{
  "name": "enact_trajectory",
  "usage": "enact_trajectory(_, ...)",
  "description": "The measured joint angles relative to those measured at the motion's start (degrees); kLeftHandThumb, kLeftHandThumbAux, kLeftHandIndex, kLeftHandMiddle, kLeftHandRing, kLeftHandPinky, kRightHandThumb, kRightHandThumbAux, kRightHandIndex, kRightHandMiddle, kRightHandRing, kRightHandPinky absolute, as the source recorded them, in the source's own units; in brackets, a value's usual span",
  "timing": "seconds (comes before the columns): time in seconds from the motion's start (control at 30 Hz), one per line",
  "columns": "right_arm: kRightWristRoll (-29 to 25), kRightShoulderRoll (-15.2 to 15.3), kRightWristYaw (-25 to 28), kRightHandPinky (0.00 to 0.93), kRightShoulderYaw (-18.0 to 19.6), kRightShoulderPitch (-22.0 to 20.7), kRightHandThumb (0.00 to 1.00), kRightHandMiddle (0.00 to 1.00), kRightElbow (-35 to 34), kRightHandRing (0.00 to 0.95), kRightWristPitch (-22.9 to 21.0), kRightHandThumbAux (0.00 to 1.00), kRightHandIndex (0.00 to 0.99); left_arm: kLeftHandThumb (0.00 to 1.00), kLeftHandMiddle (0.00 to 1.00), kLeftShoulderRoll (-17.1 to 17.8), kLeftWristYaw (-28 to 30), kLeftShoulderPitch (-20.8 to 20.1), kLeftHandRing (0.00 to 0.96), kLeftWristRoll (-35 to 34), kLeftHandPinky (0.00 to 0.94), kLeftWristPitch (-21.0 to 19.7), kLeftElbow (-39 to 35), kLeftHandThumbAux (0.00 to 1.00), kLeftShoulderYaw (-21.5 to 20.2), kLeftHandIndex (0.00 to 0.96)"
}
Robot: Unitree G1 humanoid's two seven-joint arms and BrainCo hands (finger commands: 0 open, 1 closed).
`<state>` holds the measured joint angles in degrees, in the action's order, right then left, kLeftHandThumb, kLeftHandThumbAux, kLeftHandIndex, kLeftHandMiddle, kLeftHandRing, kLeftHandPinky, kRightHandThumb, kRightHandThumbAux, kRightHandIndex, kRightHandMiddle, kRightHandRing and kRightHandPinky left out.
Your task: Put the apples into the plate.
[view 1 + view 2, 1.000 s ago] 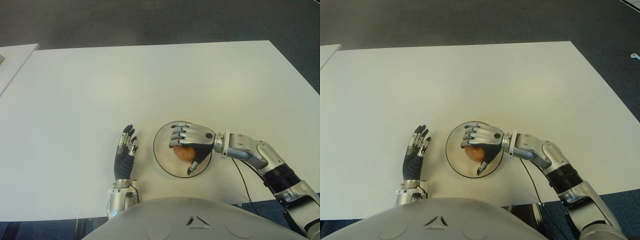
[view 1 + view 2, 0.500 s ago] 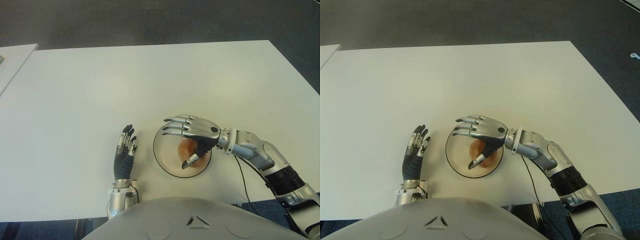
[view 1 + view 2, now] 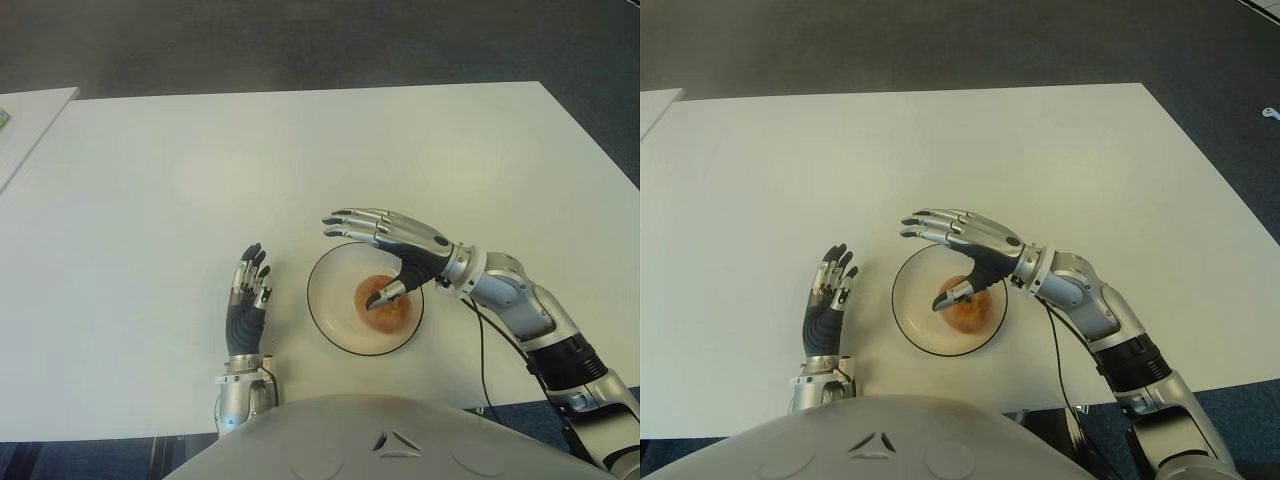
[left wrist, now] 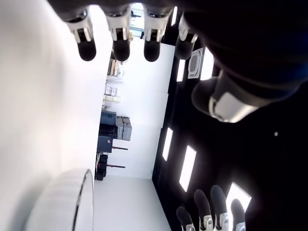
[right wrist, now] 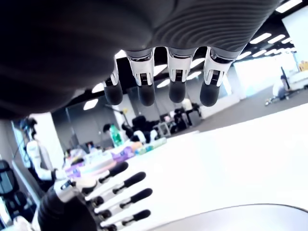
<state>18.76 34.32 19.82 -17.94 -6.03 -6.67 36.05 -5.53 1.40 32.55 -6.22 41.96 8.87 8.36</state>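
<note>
One reddish-orange apple lies inside the clear round plate near the table's front edge. My right hand hovers over the plate's far side, open, its fingers stretched out and its thumb tip just above the apple. It holds nothing. My left hand shows to the left of the plate, open with its fingers straight. In the right wrist view the plate's rim curves along the bottom edge. No other apple is in view.
The white table spreads wide behind and to both sides of the plate. A second table's corner shows at the far left. A black cable hangs over the front edge under my right forearm. Dark carpet lies beyond.
My right hand has let go of the apple, spread its fingers and lifted back from it. The apple stays in the plate. The left hand has barely moved.
</note>
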Motion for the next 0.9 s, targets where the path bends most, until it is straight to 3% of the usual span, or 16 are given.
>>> enact_trajectory(0.4,-11.71,-1.14,2.73,0.0,6.12,3.54,0.049,0.0,-2.17,0.0,-5.92,0.18,0.0,0.139,0.057,0.02,0.66,-0.04,0.028,-1.71,0.025,0.23,0.51,0.5,0.24,0.093)
enact_trajectory(0.6,-12.48,-4.47,1.25,0.0,7.52,2.38,0.026,0.0,9.56,0.0,-4.7,0.209,0.0,0.136,0.058,0.04,0.77,-0.25,0.026,-1.73,0.024,0.39,0.1,0.498,0.17,0.093)
enact_trajectory(0.7,-14.05,-7.67,-0.43,0.0,9.05,1.81,0.011,0.0,15.1,0.0,-5.38,0.226,0.0,0.136,0.057,0.01,0.74,0.53,0.027,-1.47,0.028,-0.62,-0.89,0.497,0.9,0.09)
enact_trajectory(0.9,-21.47,-10.06,0.82,0.0,12.87,4.89,0.004,0.0,15.16,0.0,-8.43,0.261,0.0,0.125,0.044,0.21,0.31,1.32,0.02,0.25,0.019,-2.28,-2.12,0.51,1.4,0.075)
